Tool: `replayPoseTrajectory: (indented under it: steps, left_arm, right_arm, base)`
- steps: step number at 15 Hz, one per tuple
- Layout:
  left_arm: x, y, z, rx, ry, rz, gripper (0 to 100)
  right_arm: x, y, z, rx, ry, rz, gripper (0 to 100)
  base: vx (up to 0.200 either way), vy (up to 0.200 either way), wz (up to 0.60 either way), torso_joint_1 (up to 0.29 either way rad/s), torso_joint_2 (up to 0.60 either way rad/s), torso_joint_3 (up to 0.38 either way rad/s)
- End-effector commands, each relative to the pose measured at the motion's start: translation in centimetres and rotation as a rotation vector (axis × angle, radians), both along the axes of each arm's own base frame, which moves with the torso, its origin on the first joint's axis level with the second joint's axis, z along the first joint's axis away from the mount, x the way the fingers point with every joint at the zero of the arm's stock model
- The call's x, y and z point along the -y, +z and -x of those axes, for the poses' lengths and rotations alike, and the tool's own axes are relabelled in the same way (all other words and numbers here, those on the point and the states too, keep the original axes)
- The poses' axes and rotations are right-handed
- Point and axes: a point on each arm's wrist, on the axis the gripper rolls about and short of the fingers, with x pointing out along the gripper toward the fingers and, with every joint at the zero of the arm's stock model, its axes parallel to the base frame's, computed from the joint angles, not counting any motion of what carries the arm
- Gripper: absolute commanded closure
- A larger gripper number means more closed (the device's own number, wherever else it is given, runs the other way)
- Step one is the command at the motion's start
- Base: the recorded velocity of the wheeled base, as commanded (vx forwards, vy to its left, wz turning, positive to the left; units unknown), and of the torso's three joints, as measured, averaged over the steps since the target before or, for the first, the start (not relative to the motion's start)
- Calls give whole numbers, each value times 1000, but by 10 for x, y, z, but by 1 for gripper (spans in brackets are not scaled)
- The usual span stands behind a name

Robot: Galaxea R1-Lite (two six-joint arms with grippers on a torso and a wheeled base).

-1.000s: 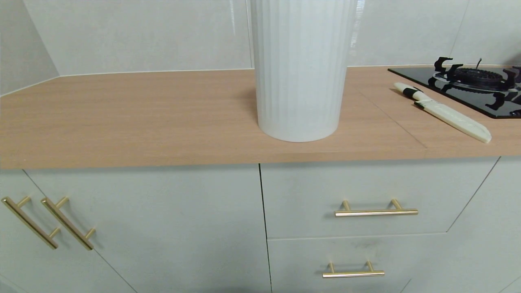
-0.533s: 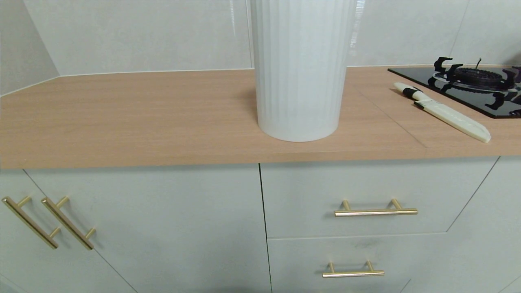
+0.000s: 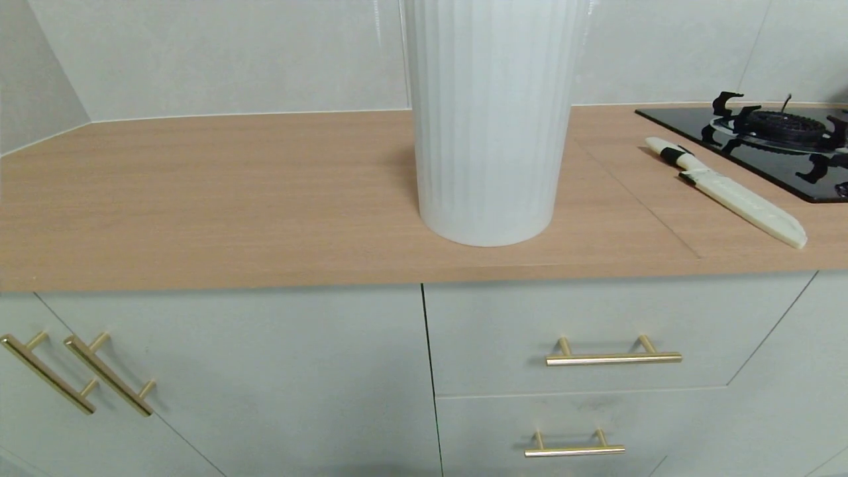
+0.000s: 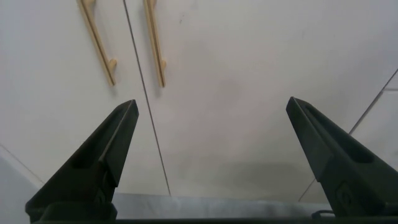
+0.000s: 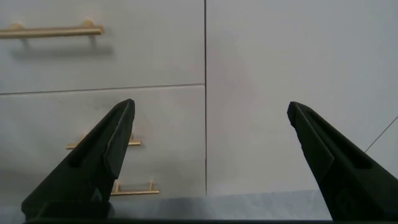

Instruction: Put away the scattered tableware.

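Observation:
A cream knife [image 3: 729, 193] with a black band on its handle lies on the wooden counter [image 3: 212, 192] at the right, beside the stove. A tall white ribbed container [image 3: 490, 119] stands mid-counter near the front edge. My left gripper [image 4: 211, 109] is open, low in front of the cabinet doors with gold handles [image 4: 155, 43]. My right gripper [image 5: 211, 112] is open too, facing the drawer fronts and their gold handles [image 5: 50, 30]. Neither holds anything.
A black gas stove [image 3: 768, 142] sits at the counter's far right. Below the counter are grey cabinet doors [image 3: 232, 377] at the left and two drawers with gold handles [image 3: 613, 358] at the right. A tiled wall [image 3: 199, 53] backs the counter.
The whole head view has shifted slightly, so the counter and drawers sit a bit lower in the picture; the camera moved. The knife and container have not moved on the counter.

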Motion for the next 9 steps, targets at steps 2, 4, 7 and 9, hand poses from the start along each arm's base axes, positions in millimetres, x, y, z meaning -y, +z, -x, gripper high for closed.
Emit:
replayPoseTrajectory:
  steps: [2,4,7,9]
  left_arm:
    - [0,0,0,0,1,0,0]
    - [0,1,0,1,2,0,0]
    - [0,1,0,1,1,0,0]
    - [0,1,0,1,1,0,0]
  right_arm:
    - [0,0,0,-1,1,0,0]
    - [0,0,0,-1,-1,0,0]
    - [0,0,0,-1,-1,0,0]
    - [0,0,0,-1,-1,0,0]
  base:
    - [0,0,0,127,-515,-320]
    - [0,0,0,129,-517,-308]
    - [0,0,0,160,-469,-302]
    - [0,0,0,176,-466,-290]
